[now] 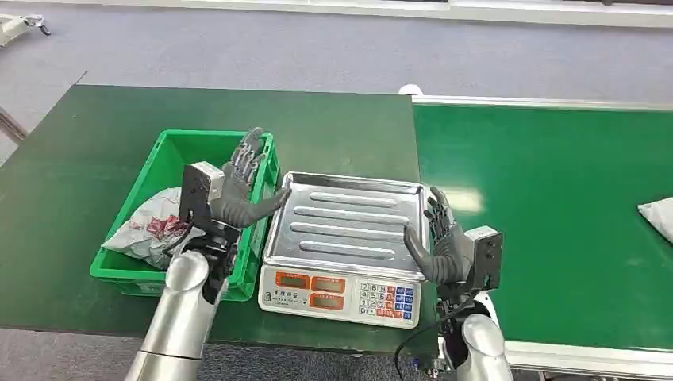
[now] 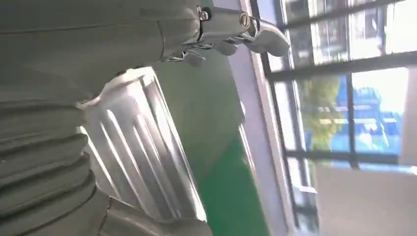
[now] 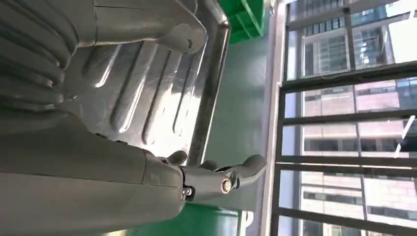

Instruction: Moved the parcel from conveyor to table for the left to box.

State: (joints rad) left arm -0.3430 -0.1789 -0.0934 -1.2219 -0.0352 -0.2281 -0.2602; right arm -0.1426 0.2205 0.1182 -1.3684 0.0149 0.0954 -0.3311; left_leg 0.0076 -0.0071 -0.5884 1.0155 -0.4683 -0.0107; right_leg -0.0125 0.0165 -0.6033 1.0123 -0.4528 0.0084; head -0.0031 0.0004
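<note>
A white parcel [image 1: 658,217] lies on the green conveyor belt [image 1: 548,214] at the far right edge. My left hand [image 1: 242,186] is raised with fingers spread and empty, over the right wall of the green box [image 1: 143,274] and beside the scale's steel tray [image 1: 349,218]. A bagged parcel with red print [image 1: 155,226] lies inside that box. My right hand [image 1: 440,242] is held up at the tray's right edge, fingers apart, holding nothing. The ribbed tray [image 2: 140,157] is behind my left hand [image 2: 74,59], and the tray [image 3: 142,93] lies beneath my right hand [image 3: 147,113].
An electronic scale [image 1: 341,292] with a keypad and displays stands on the dark green table [image 1: 95,135] between the box and the conveyor. Grey floor lies beyond the table. Windows fill the far side in both wrist views.
</note>
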